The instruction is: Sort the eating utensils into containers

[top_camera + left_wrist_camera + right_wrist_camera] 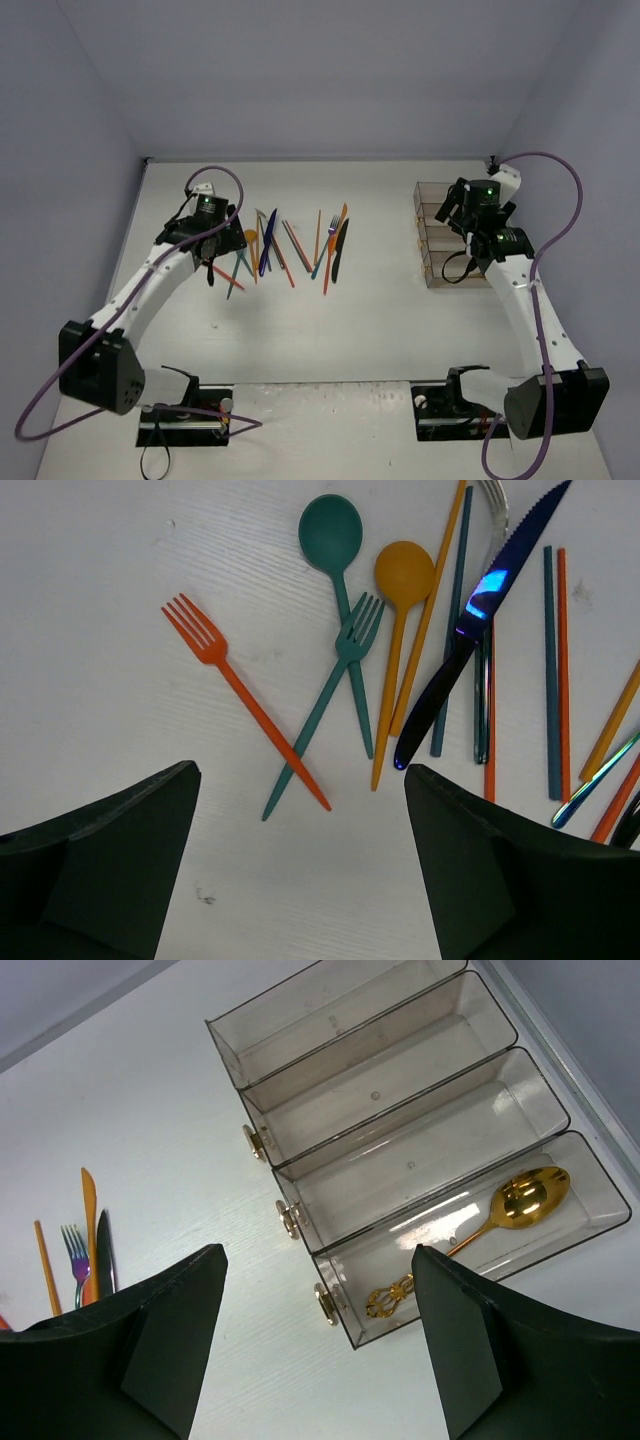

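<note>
The left gripper [300, 780] holds its jaws wide and empty. Just ahead of their gap, an orange fork [245, 702] and a teal fork [322, 708] lie crossed. The right gripper [318, 1252] also gapes empty, and beyond its jaws the gold spoon [500, 1210] lies in the nearest bin of the containers [430, 1155].

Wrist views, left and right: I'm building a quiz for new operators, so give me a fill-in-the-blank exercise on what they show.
1. The only utensil in the clear bins is a ____ spoon.
2. The orange fork crosses the handle of the teal ____.
3. The left gripper and right gripper both stand ____, holding nothing.
Missing words: gold; fork; open.
</note>
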### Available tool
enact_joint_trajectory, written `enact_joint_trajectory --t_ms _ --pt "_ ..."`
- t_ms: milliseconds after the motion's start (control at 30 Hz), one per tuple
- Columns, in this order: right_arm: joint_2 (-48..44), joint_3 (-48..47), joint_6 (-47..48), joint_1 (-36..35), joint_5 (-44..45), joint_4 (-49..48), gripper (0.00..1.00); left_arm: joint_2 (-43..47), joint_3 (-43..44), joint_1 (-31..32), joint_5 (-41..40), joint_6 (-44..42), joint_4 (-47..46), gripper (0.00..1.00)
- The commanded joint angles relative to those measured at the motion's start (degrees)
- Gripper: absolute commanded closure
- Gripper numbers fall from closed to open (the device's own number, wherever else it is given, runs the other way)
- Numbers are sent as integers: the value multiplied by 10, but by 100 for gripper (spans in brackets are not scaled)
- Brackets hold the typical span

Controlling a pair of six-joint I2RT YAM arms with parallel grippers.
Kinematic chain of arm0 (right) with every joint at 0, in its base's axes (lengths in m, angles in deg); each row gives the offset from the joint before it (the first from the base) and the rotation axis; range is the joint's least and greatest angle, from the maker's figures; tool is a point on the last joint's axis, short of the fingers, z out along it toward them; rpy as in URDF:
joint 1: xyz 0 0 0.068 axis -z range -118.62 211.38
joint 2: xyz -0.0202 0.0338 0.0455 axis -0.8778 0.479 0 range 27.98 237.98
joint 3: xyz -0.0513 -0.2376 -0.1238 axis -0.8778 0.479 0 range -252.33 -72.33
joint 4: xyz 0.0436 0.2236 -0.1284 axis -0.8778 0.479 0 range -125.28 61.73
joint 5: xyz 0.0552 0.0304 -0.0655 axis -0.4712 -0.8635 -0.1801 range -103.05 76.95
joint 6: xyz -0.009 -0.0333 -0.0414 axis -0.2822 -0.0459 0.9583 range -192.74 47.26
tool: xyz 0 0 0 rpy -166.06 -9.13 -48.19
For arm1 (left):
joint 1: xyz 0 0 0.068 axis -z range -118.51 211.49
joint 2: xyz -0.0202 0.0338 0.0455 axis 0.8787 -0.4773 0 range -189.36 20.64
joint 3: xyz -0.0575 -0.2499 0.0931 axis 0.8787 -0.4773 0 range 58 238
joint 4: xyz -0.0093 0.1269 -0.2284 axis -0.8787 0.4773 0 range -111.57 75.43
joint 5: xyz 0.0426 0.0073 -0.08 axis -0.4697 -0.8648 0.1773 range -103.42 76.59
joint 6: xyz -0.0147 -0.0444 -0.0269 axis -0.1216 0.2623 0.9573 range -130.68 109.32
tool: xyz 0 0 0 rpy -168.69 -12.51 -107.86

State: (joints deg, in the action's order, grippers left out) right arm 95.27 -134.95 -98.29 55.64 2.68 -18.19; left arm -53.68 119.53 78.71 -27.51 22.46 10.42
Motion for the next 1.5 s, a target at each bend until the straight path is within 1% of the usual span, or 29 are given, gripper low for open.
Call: enact_joint_trajectory --t_ms 0,100,267,633,800,933,1100,1300,1400,1467 --pt "-49 18 37 -4 -33 -11 28 -97 67 -43 42 96 -19 22" --pt "-70 30 44 -4 -41 -11 27 -157 98 -55 48 103 -18 28" --pt "-97 41 48 -3 -50 -10 27 -239 141 -58 33 109 -16 34" --pt "-124 60 49 -5 -76 -6 27 -348 201 -60 19 106 -9 42" --pt "-126 68 50 -5 -84 -2 27 -387 218 -60 20 104 -8 52" --pt "-129 71 52 -5 -87 1 27 -402 224 -59 14 104 -8 61" --pt "-126 72 54 -5 -92 1 27 -426 242 -65 0 92 -8 83" --pt "-127 70 60 -5 -96 1 27 -453 268 -70 -1 88 -6 92" --pt "-128 70 63 -5 -98 2 27 -457 281 -72 -2 79 -8 94" --pt "-129 71 65 -6 -100 2 27 -457 294 -72 -2 69 -8 93"
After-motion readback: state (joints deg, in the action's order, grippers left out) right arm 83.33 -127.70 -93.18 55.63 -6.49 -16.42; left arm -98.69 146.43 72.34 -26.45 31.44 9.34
